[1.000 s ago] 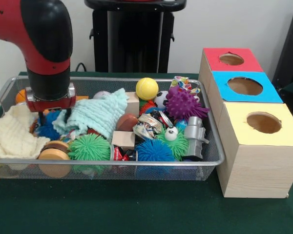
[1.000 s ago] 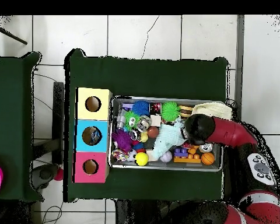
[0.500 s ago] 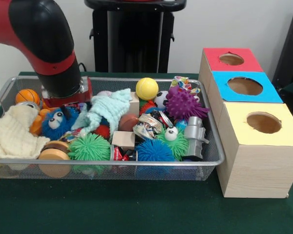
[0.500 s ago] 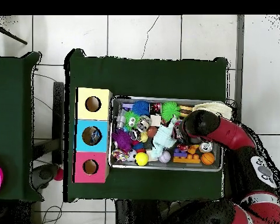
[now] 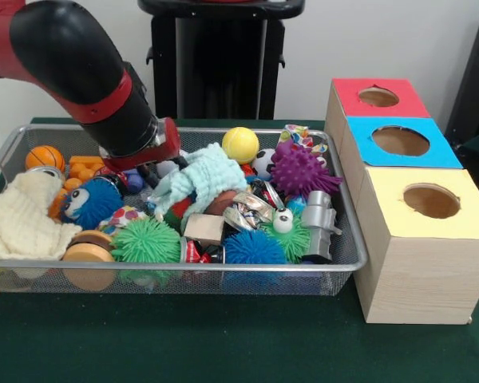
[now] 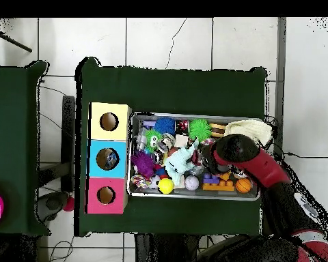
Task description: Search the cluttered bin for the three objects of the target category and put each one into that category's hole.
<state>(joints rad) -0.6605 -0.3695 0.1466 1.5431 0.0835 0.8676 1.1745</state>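
A: Item one, the tool (image 5: 156, 163)?
B: At the end of the red and black arm (image 5: 88, 64), low in the wire bin (image 5: 347, 239), just above the toys. Its fingers are spread, not pinching the cloth.

A: Item two, the likely target?
B: Pale green cloth (image 5: 203, 177), bunched in the bin's middle, touching the tool on the side toward the boxes. A cream cloth (image 5: 20, 219) lies at the bin's opposite end. The target category is not shown, so cloth is my guess.

A: Direction of travel?
B: The three boxes stand just beside the bin's end: yellow hole (image 5: 431, 201), blue hole (image 5: 401, 141), red hole (image 5: 378, 96). The cloth lies between tool and boxes, its length trailing toward them.

A: Obstructions?
B: Purple spiky ball (image 5: 302, 171), yellow ball (image 5: 240, 145), grey toy (image 5: 319, 223) and the bin wall sit along that line; the cloth would need lifting clear. All rests on the green worktop (image 5: 223, 335).
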